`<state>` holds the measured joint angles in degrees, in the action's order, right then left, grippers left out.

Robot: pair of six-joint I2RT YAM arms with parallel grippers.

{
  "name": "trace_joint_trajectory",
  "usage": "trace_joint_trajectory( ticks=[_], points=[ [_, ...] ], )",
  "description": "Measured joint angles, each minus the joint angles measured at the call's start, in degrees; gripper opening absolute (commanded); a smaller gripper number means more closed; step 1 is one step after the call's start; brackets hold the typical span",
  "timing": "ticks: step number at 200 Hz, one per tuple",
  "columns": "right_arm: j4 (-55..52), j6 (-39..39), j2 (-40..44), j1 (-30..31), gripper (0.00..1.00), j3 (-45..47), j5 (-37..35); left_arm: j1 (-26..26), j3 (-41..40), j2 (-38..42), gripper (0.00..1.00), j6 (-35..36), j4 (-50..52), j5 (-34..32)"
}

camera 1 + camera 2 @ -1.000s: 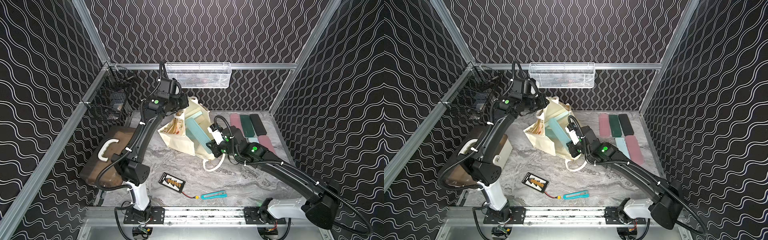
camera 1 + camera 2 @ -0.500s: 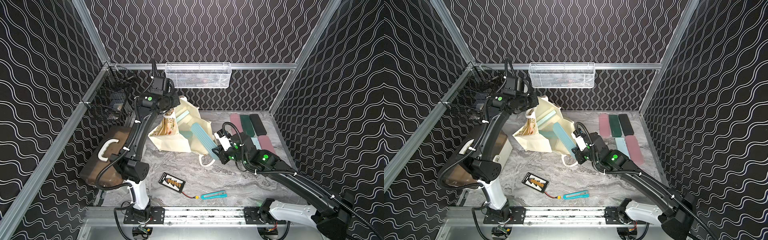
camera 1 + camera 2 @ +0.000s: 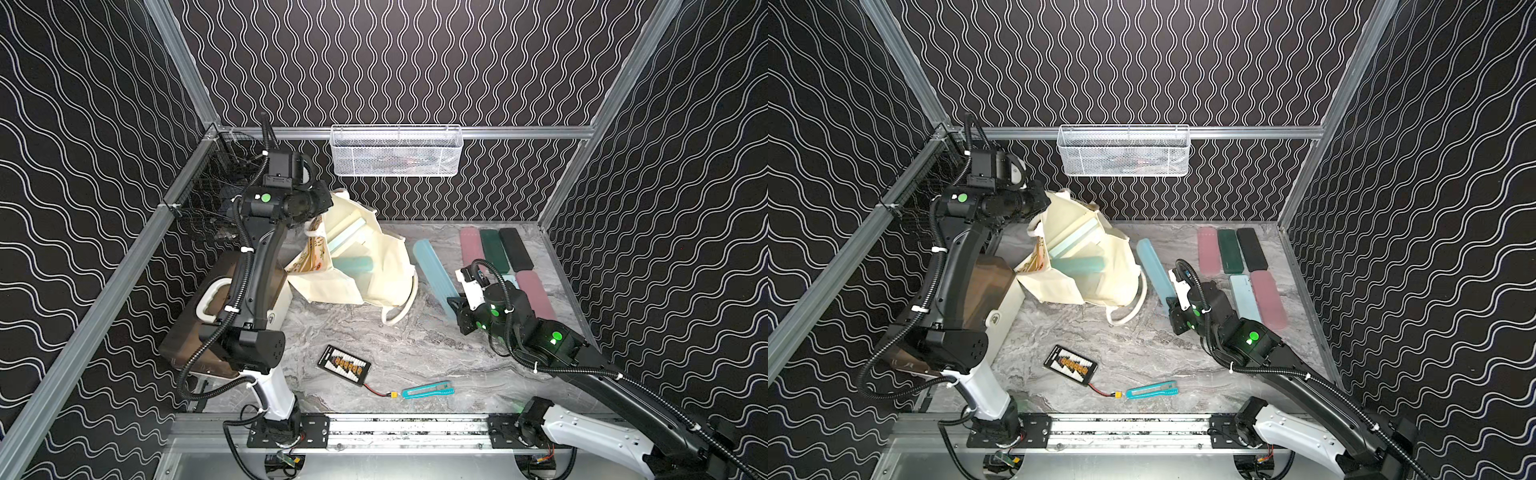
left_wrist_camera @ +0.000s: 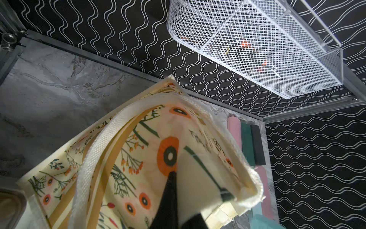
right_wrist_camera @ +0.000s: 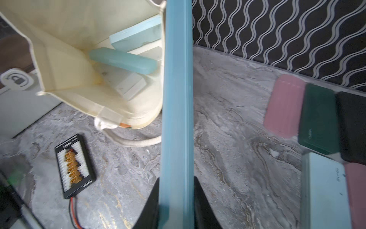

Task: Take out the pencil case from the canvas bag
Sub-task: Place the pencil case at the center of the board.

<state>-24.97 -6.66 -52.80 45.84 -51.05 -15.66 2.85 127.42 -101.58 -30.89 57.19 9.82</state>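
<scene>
table (image 3: 415,345): 1, grey marble top, everything sits on it
arms: 2, one claw each
brown case (image 3: 216,299): 1, white handle, on the left side, half hidden behind the left arm; shut, contents not visible
canvas bag (image 3: 386,266): 1, back-left of the middle, mouth gaping toward the right arm, one handle loop lying on the table
in the bag: 2 pencil cases, one teal (image 5: 122,59), one pale blue (image 5: 136,33); also 1 white box (image 5: 130,85)
wire basket (image 3: 397,151): 1, hung on the back wall; something orange inside, can't tell what
pencil cases out on the table: 5, back right; far row pink (image 3: 469,247), dark green (image 3: 492,249), black (image 3: 514,249); near row pale blue (image 3: 1245,297), pink (image 3: 1268,299)
light blue pencil case (image 3: 432,270): 1, outside the bag, just beside it, between the bag and the five
right claw (image 5: 176,198): clamped on the near end of the light blue pencil case
left claw (image 4: 194,194): pinched tight on the canvas bag's rim cloth, holding it up
connector board (image 3: 344,365): 1, black, red wire, front middle
box cutter (image 3: 428,390): 1, teal, next to the wire's end
</scene>
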Motion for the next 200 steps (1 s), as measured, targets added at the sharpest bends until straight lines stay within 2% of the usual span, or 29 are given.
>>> trace_joint_trajectory(
  ticks=[31, 75, 133, 200],
  points=[
    [-0.7, -1.2, -0.4, -0.2, 0.05, 2.0, -8.3, -1.1, -0.2, 1.9, 0.0, -0.6, 1.3, 2.0],
    [-3.1, -3.2, -7.0, -2.8, 0.06, 3.2, -16.5, -2.6, -2.4, 5.6, 0.0, -2.1, 3.2, 2.3],
    [-3.8, -2.5, -11.9, -13.0, 0.08, 7.6, -14.4, -2.7, -2.3, 6.3, 0.0, -3.9, 6.9, 1.3],
    [-3.0, 1.5, -21.6, -16.6, 0.07, 7.0, -14.0, -2.7, -2.8, 6.8, 0.0, -4.0, 7.3, 1.4]
  ],
)
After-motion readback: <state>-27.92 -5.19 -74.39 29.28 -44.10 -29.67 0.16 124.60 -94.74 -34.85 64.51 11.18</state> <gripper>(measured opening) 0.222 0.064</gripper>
